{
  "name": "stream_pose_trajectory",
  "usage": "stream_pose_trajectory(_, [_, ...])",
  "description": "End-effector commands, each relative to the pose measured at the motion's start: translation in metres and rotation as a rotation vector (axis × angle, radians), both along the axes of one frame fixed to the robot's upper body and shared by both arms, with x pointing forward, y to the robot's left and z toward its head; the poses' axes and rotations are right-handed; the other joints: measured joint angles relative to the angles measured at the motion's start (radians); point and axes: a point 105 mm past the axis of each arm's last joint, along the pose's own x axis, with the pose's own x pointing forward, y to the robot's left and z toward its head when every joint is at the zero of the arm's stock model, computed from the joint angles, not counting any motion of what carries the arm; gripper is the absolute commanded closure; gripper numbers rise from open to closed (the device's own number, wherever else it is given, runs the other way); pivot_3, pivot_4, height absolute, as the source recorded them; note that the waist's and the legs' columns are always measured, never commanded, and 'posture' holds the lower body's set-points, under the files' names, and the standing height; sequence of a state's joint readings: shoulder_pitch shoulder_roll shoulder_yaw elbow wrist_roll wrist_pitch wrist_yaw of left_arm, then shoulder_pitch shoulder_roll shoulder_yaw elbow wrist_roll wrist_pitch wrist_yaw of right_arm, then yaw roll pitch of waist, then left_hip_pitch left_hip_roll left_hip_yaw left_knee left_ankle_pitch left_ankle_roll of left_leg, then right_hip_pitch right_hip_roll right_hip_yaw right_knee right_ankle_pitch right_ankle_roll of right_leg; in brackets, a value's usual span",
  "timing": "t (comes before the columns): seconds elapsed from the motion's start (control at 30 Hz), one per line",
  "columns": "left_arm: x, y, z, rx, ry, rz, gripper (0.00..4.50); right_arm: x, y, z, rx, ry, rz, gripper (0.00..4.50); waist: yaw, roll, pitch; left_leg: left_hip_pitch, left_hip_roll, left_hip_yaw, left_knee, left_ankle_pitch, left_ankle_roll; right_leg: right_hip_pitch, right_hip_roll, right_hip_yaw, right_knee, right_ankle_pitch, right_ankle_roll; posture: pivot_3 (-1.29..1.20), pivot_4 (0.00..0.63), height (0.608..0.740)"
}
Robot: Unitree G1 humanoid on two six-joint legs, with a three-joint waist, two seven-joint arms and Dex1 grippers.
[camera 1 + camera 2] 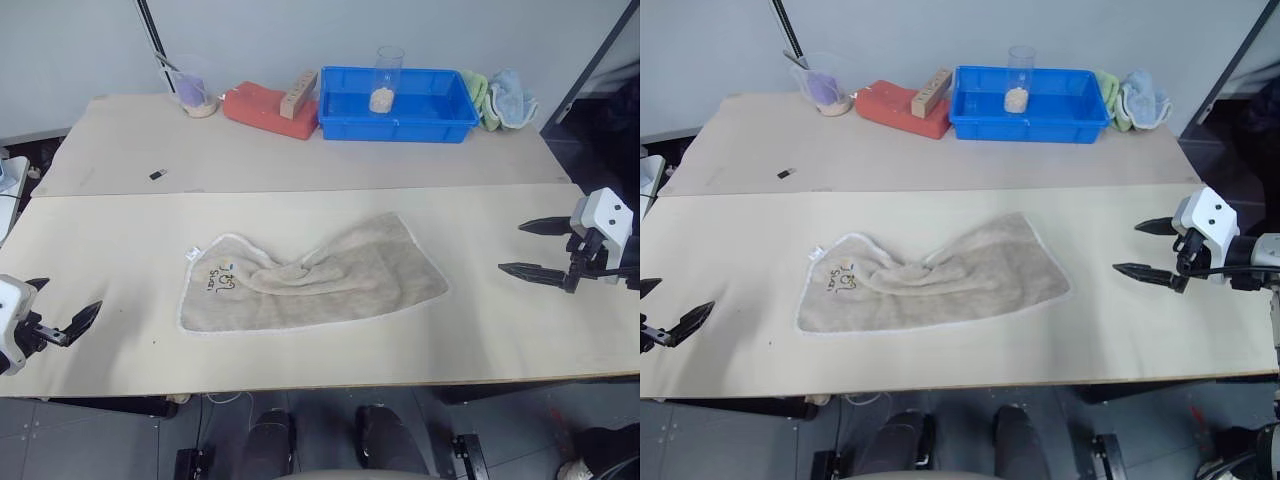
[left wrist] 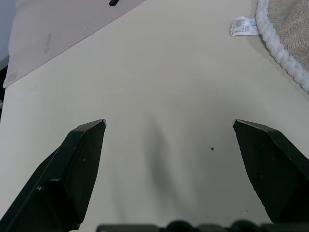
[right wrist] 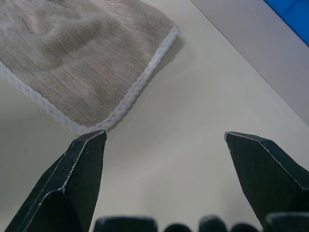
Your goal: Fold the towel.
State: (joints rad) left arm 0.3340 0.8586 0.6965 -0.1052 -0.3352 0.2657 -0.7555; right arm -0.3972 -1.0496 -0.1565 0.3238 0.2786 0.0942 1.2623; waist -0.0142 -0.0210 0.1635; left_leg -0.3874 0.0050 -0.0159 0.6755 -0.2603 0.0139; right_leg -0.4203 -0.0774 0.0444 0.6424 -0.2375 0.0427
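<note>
The towel [image 1: 315, 275] lies spread but bunched at its middle on the near table [image 1: 120, 240], its long axis running left to right, the logo corner toward the robot's left and the far corner angled slightly away from the robot. Well left of the towel, the left gripper [image 1: 62, 308] hovers with fingers spread wide, holding nothing. Just right of the towel, the right gripper [image 1: 530, 247] points at it, fingers equally wide and empty.
</note>
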Motion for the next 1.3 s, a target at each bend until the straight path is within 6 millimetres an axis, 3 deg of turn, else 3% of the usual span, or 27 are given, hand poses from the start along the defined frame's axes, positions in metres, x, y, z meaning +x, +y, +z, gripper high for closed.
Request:
stream_pose_trajectory(0.03, [0.000,0.004,0.014,0.014,-0.047,0.009,0.00,-0.001,-0.001,0.006,0.003,-0.031,0.004,0.16,0.000,0.000,0.000,0.000,0.000,0.000,0.000,0.000,0.000,0.000,0.000,0.000,0.000,0.000,0.000,0.00,0.150,0.740])
stream_pose_trajectory(0.37, [0.001,0.009,0.020,-0.002,-0.071,0.003,0.00,-0.002,-0.004,0.000,0.014,-0.023,-0.006,0.16,-0.001,0.000,0.000,0.000,0.000,0.000,0.000,0.000,0.000,0.000,0.000,0.000,0.000,0.000,0.000,0.00,0.150,0.740])
stream_pose_trajectory(0.7, [-0.006,-0.006,0.018,-0.032,-0.053,-0.095,0.00,0.003,0.004,0.003,0.033,-0.051,0.011,0.16,-0.001,0.000,0.000,0.000,0.000,0.001,0.000,0.000,0.000,0.000,0.000,0.000,0.000,0.000,0.000,0.00,0.150,0.740])
stream_pose_trajectory(0.87, [-0.018,-0.051,-0.012,-0.004,0.107,-0.324,0.00,-0.002,0.037,0.012,0.055,-0.048,0.137,0.16,-0.001,0.000,0.000,0.000,0.001,0.001,0.000,0.000,0.000,-0.001,0.000,0.001,0.000,0.000,0.000,0.00,0.150,0.740])
stream_pose_trajectory(1.03, [-0.022,-0.092,-0.038,0.006,0.204,-0.538,0.00,-0.031,0.092,0.016,0.064,0.043,0.368,0.16,0.002,0.000,0.000,0.000,0.002,0.001,0.000,0.000,0.000,-0.001,0.001,0.000,0.000,0.000,-0.001,0.00,0.150,0.740])
stream_pose_trajectory(1.17, [-0.005,-0.105,-0.049,0.021,0.203,-0.605,0.00,-0.047,0.118,0.020,0.070,0.076,0.473,0.16,0.011,0.000,0.000,0.000,0.002,0.001,0.001,0.000,0.000,0.000,0.001,-0.001,0.000,0.000,-0.001,0.00,0.150,0.740])
stream_pose_trajectory(1.3, [0.008,-0.106,-0.059,0.077,0.219,-0.645,0.00,-0.056,0.129,0.022,0.089,0.107,0.507,0.16,0.010,0.000,0.000,-0.001,0.001,0.001,0.002,0.000,0.000,0.000,0.001,-0.001,0.000,0.000,-0.001,0.00,0.150,0.740])
